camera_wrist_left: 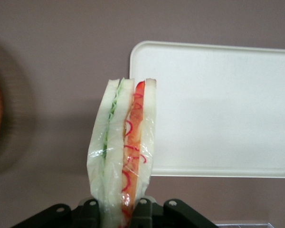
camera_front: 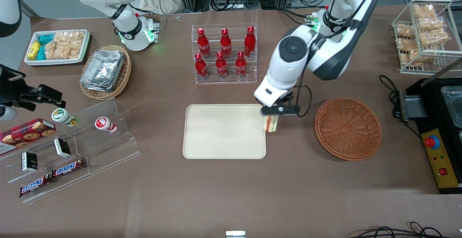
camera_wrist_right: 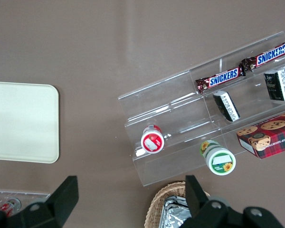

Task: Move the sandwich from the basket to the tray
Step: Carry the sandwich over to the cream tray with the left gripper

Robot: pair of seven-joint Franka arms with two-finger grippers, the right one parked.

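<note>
I have the gripper clamped on the one sandwich, which hangs in the air over the tray's edge on the side toward the basket. In the wrist camera the fingers pinch the wrapped wedge at its lower end, with the filling edge facing the lens and the tray below it. The one round reddish basket sits on the table near the tray, toward the working arm's end. I count six red bottles in a clear rack, farther from the front camera than the tray. Toward the parked arm's end stands a clear stepped shelf with two chocolate bars, two small cups and two dark packets.
</note>
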